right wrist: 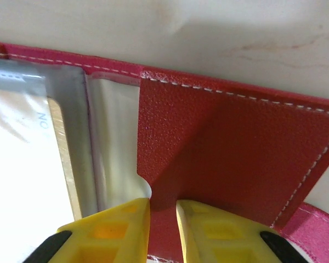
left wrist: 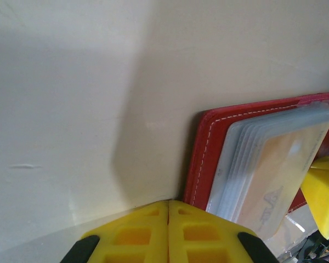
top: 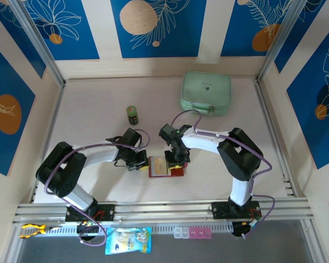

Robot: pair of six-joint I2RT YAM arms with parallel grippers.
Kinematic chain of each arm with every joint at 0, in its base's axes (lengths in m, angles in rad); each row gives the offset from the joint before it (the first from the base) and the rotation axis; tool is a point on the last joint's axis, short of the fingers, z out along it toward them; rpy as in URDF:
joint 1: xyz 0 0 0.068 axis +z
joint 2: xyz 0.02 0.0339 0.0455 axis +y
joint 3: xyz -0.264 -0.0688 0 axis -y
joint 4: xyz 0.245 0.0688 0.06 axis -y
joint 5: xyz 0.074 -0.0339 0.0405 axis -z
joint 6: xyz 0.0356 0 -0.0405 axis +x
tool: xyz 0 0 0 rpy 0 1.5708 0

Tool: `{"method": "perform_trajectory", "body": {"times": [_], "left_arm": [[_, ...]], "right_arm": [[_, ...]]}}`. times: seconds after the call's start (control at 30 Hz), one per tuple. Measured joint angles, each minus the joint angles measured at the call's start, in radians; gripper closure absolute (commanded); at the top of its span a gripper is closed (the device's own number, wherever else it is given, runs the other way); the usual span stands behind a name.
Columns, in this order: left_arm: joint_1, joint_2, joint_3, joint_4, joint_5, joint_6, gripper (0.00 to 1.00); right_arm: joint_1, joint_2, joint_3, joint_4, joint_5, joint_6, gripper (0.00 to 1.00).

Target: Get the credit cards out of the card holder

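The card holder (top: 164, 169) lies open on the worktop (top: 93, 104), near the front edge, between the two claws. The left claw (top: 138, 163) is beside the holder's left edge; in its wrist view its yellow fingers (left wrist: 137, 233) are pressed together with nothing between them. There the clear sleeves (left wrist: 236, 164) show a tan-orange card (left wrist: 274, 175) inside. The right claw (top: 175, 159) is over the holder's right half. Its fingers (right wrist: 115, 230) stand almost together, with the red flap (right wrist: 236, 148) in the narrow gap; whether they truly pinch it I cannot tell. A green case (top: 205, 93) and a small jar (top: 132, 114) stand farther back.
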Motion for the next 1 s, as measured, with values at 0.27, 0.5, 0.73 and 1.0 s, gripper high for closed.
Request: {"method": "perform_trajectory", "body": {"times": [0.27,0.5,0.73,1.0], "left_arm": [[0.0,0.0,0.007,-0.011,-0.003,0.008,0.93],[0.0,-0.043,0.03,-0.041,-0.01,0.026,0.9],[-0.026,-0.064,0.077,-0.029,0.015,0.031,0.88],[-0.063,-0.005,0.084,0.001,0.065,0.034,0.88]], "right_arm": [[0.0,-0.008,0.0,0.0,0.001,0.0,0.78],[0.003,-0.068,-0.011,0.0,0.019,0.002,0.77],[-0.009,-0.206,-0.064,0.093,-0.054,0.013,0.75],[-0.085,-0.232,-0.139,0.211,-0.234,0.073,0.71]]}}
